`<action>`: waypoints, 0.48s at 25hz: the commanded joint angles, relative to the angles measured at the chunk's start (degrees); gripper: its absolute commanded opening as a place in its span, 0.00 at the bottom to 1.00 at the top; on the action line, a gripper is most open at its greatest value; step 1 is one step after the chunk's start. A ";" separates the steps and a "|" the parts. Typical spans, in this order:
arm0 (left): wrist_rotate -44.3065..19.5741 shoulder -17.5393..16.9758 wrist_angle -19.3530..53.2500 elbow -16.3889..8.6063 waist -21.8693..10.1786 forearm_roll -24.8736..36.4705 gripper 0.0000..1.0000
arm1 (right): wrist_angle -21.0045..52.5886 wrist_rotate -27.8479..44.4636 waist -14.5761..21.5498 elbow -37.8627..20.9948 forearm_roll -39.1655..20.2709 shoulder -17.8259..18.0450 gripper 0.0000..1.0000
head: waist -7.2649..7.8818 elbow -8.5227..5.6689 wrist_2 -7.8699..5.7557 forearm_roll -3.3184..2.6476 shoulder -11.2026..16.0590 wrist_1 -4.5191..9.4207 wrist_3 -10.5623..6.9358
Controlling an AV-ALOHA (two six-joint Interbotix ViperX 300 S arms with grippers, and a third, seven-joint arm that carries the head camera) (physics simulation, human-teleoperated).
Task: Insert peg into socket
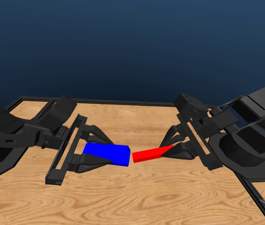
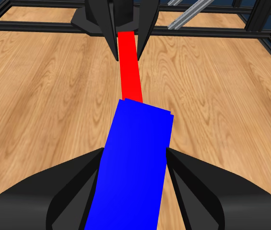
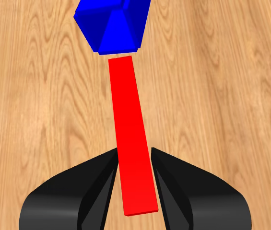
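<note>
Wood-grain surface point(image 1: 137, 197) is filling the lower half of the head view, with a black frame point(image 1: 123, 101) running along its far edge and a dark blue backdrop rising behind. Bare wood is lying open on every side of the two grippers, toward the camera and toward the far rail alike.

Left gripper point(image 1: 105, 149) is reaching in from its side, its fingers point(image 2: 63, 191) pressing against both long faces of the socket point(image 1: 108, 154) and holding it off the surface. Right gripper point(image 1: 173, 149) is facing it, its fingers point(image 3: 183, 191) clamping the peg point(image 1: 147, 154) at its rear part, so that most of the bar is sticking out beyond the fingertips toward the socket.

In the head view the peg's free end is sitting just beside the socket's near face, with a thin sliver of wood showing between them; whether they are touching cannot be told there. The left wrist view is showing the peg point(image 2: 130, 72) running straight out from beyond the socket point(image 2: 133, 163), its end hidden behind the block's far edge, and the right gripper point(image 2: 125, 33) at the peg's other end. The right wrist view alone is showing the socket's end face point(image 3: 117, 31), with sloping inner walls, and a narrow gap of wood between that face and the tip of the peg point(image 3: 131, 139). The tip is lining up roughly with the opening, a little tilted.
</note>
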 commanded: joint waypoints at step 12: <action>-1.23 1.45 -1.17 -2.08 0.43 0.86 0.00 | 10.81 10.56 4.36 -7.64 -9.91 0.94 0.00 | 0.60 -0.35 -0.19 0.13 0.00 0.15 0.38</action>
